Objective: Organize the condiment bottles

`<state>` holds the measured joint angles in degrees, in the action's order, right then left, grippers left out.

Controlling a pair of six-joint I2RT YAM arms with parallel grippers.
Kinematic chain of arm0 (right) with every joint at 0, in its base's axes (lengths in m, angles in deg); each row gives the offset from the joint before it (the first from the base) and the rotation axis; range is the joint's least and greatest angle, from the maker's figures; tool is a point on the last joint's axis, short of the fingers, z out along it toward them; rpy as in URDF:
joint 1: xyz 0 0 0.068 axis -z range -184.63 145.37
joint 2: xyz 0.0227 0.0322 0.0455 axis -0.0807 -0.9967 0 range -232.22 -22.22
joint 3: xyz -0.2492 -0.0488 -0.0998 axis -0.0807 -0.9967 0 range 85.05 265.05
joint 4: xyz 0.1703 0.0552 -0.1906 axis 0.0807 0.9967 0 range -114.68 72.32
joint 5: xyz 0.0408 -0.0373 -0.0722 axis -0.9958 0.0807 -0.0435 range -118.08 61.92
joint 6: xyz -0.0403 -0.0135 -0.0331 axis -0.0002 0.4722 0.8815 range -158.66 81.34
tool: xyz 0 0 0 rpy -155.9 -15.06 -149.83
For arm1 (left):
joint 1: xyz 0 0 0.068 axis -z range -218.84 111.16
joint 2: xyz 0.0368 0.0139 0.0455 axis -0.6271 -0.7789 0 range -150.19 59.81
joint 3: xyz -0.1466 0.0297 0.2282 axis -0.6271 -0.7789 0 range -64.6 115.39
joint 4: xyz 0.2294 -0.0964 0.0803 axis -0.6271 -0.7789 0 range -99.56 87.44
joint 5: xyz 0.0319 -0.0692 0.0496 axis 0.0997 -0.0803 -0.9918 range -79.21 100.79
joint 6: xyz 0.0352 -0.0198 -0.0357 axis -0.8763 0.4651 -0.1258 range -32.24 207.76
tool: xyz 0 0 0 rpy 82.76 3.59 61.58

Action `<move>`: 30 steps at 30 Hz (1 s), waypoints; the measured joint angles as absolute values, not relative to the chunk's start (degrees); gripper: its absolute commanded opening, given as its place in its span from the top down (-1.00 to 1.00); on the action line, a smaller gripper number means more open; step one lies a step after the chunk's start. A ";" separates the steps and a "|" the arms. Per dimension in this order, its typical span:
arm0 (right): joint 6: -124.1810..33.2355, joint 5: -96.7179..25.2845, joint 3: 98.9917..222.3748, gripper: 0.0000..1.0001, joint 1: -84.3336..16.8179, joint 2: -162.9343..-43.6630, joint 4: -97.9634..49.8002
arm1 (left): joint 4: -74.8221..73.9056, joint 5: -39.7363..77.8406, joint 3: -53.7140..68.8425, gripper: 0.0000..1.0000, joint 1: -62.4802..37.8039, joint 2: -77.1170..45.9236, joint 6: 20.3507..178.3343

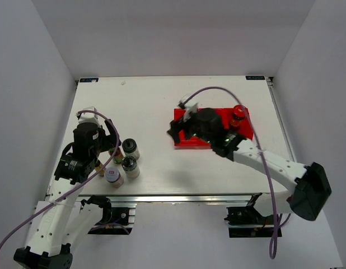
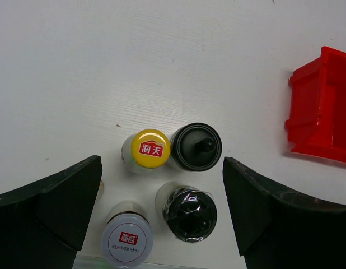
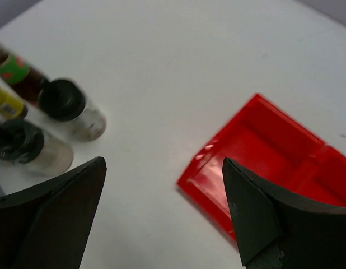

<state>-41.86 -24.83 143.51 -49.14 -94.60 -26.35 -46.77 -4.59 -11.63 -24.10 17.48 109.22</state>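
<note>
The condiment bottles stand in a cluster at the table's front left: a yellow-capped bottle [image 2: 150, 148], a black-capped shaker [image 2: 196, 147], a second black-capped shaker [image 2: 190, 214] and a silver-lidded jar [image 2: 127, 241]. My left gripper [image 2: 162, 171] hovers open above this cluster, holding nothing. A red-lidded jar [image 1: 237, 116] stands in the right end of the red tray [image 1: 187, 140]. Over the tray's left end my right gripper [image 3: 164, 165] is open and empty. The right wrist view also shows the two shakers [image 3: 64, 101] and slim labelled bottles [image 3: 16, 70] at far left.
The red tray [image 3: 274, 162] lies right of centre, and its corner [image 2: 324, 106] shows in the left wrist view. White walls enclose the table on three sides. The bottle cluster sits close to the table's front edge [image 1: 162, 197].
</note>
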 measured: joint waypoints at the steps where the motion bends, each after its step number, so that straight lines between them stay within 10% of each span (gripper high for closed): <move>1: -41.71 -25.11 143.75 -0.79 -52.42 -96.52 -26.46 | -46.83 -4.87 -11.63 -0.96 -24.10 17.66 109.32; 14: -41.49 -25.27 145.56 -0.79 -74.69 -121.35 -38.68 | -47.36 -6.20 -11.63 -0.96 -24.10 18.45 110.13; 30: -47.35 -22.01 149.73 -0.77 -76.81 -134.35 -54.63 | -47.60 -7.43 -11.63 -0.96 -24.10 17.48 110.35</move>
<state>-47.35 -22.01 149.73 -76.81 -134.35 -54.63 -47.60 -7.43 -11.63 -24.10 17.48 110.35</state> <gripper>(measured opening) 0.893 0.982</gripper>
